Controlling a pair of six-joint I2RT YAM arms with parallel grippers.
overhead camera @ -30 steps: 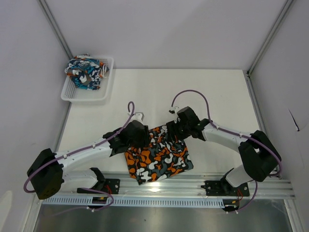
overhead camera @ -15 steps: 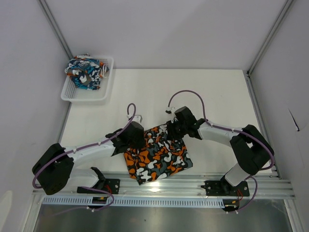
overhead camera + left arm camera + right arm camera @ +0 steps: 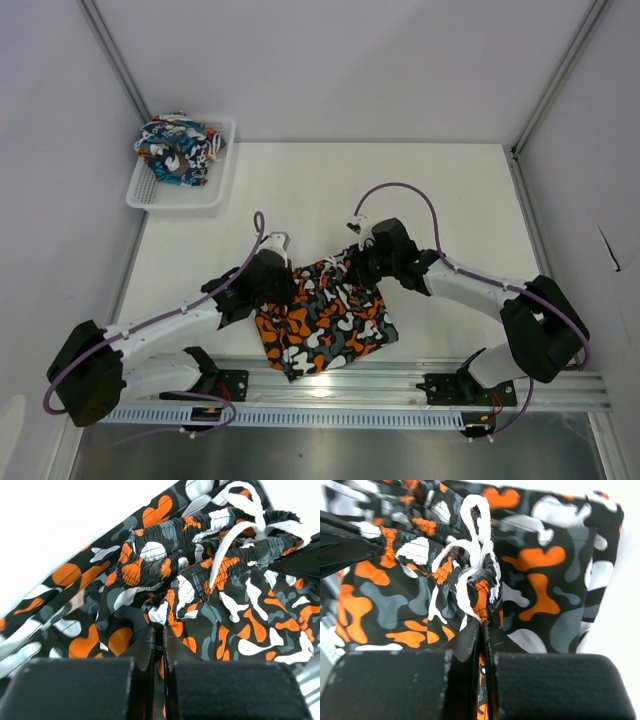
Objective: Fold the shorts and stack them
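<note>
The orange, black, grey and white camouflage shorts point(image 3: 325, 320) lie near the table's front edge, their far waistband edge bunched and lifted. My left gripper point(image 3: 283, 285) is shut on the left part of that waistband point(image 3: 159, 614). At the right part my right gripper point(image 3: 360, 268) is shut on the fabric beside the white drawstring point(image 3: 472, 550). In both wrist views the jaws pinch gathered cloth between them. The blue-teal, orange and white cartoon-print shorts point(image 3: 178, 150) lie crumpled in the basket at the back left.
The white mesh basket point(image 3: 215, 190) stands at the table's back left corner. A metal rail point(image 3: 400, 385) with the arm bases runs along the near edge. Grey walls close in the left, right and back sides.
Both grippers have gone from open to shut on the waistband. The waistband edge now bunches up between them, and the two grippers have shifted slightly.
</note>
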